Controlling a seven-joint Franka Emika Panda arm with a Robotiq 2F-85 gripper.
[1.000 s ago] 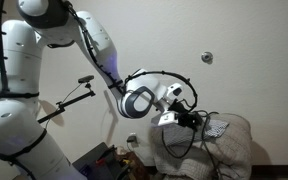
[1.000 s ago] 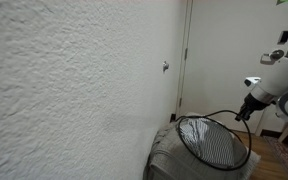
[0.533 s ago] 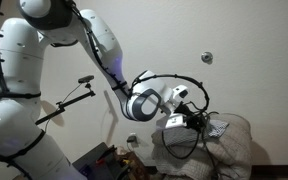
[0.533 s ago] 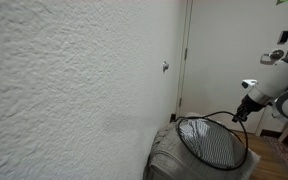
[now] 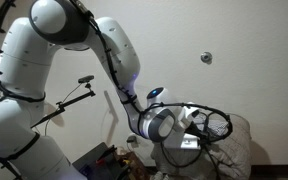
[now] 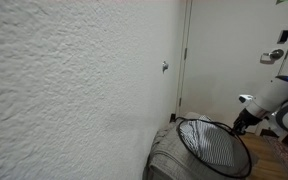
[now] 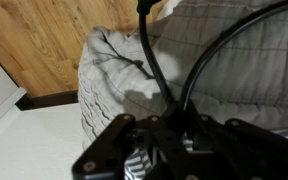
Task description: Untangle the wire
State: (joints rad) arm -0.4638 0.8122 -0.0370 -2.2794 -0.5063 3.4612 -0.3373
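1. Gripper (image 7: 172,128): the jaws are closed together on the wire (image 7: 152,60). In the wrist view the wire rises straight out from between them, and a second strand curves away to the upper right.
2. Wire, in an exterior view (image 6: 212,143): a wide oval loop lying on the striped cloth (image 6: 220,152). One strand leads off the loop's far edge up to the gripper (image 6: 238,121).
3. Striped cloth: spread over the top of a gray draped mound (image 6: 169,155). In the wrist view the creased gray fabric hangs down toward the wooden floor (image 7: 44,35).
4. White arm (image 5: 44,60): bent low over the mound (image 5: 236,150). Its wrist stands in front of part of the cloth.
5. Thin black rod (image 5: 69,101) with a clamp head: by the wall behind the arm, well apart from the mound.
6. Round wall fitting (image 5: 206,57): on the wall above the mound. Dark clutter (image 5: 99,160) lies on the floor beside the arm's base.
7. Textured white wall (image 6: 74,90): fills the near half of an exterior view and hides whatever lies behind it. A door frame (image 6: 184,60) stands past it.
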